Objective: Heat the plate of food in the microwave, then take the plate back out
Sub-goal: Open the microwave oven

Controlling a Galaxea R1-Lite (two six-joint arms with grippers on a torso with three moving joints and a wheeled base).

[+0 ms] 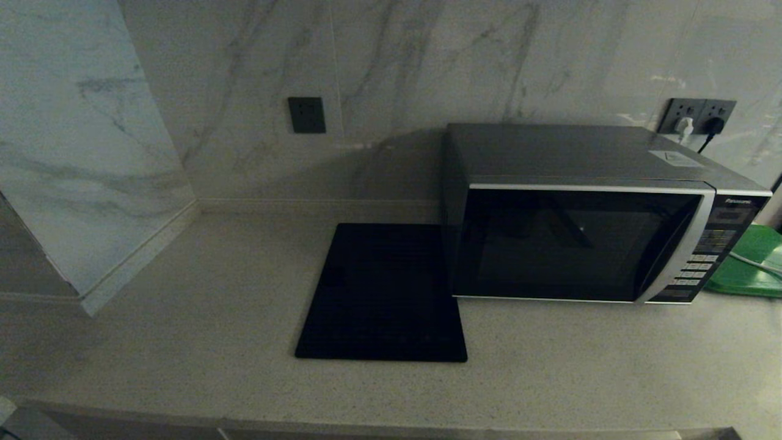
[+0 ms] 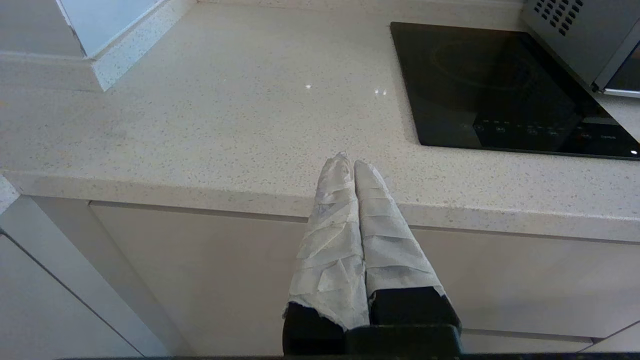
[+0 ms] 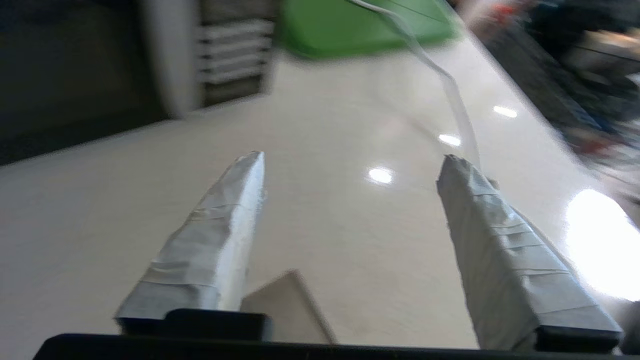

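The dark grey Panasonic microwave [image 1: 586, 214] stands at the right of the counter with its black glass door closed; a corner of it [image 2: 580, 35] shows in the left wrist view and its button panel [image 3: 230, 55] in the right wrist view. The plate of food is out of view. My left gripper [image 2: 348, 162] is shut and empty, parked by the counter's front edge, left of the black slab. My right gripper [image 3: 352, 160] hangs open and empty over the counter in front of the microwave's right end. Neither gripper shows in the head view.
A flat black rectangular slab [image 1: 385, 293] lies left of the microwave. A green board [image 1: 751, 263] with a white cable lies at the far right. Wall sockets [image 1: 696, 116] sit behind the microwave. A marble pillar [image 1: 79, 153] juts out at the left.
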